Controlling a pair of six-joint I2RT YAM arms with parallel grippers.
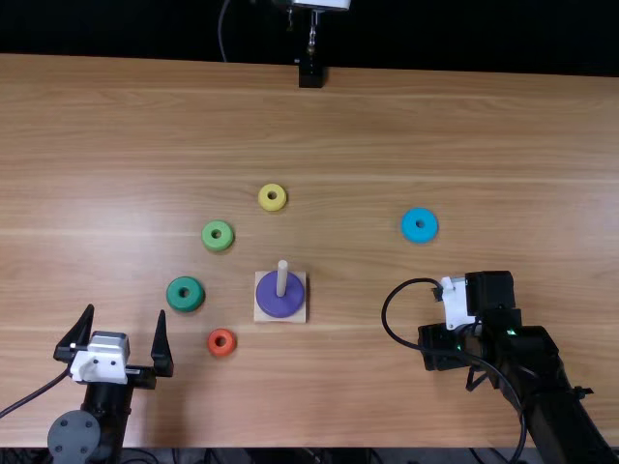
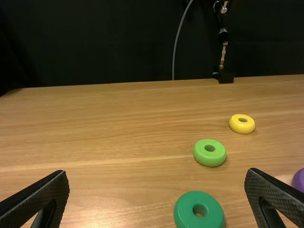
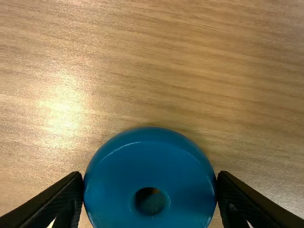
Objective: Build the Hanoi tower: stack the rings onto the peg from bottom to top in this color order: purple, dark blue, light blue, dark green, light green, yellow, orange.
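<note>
The purple ring (image 1: pixel 280 296) is on the peg (image 1: pixel 282 275) of the square wooden base (image 1: pixel 296 315). In the top view my left gripper (image 1: pixel 126 311) stands open at the lower left; in its wrist view the left gripper (image 2: pixel 156 173) has the dark green ring (image 2: pixel 199 210) beyond and between its spread fingers. My right gripper (image 1: pixel 445 340) is right of the base, its fingertips hidden from above. In its wrist view the right gripper (image 3: pixel 150 175) is shut on the dark blue ring (image 3: pixel 152 166), one finger at each side.
Loose rings lie on the table: yellow (image 1: pixel 273 197) behind the base, light green (image 1: pixel 218 236) and dark green (image 1: pixel 186 294) to its left, orange (image 1: pixel 221 342) nearer the front, light blue (image 1: pixel 420 225) at the right. A black cable (image 1: pixel 385 311) loops beside the right gripper.
</note>
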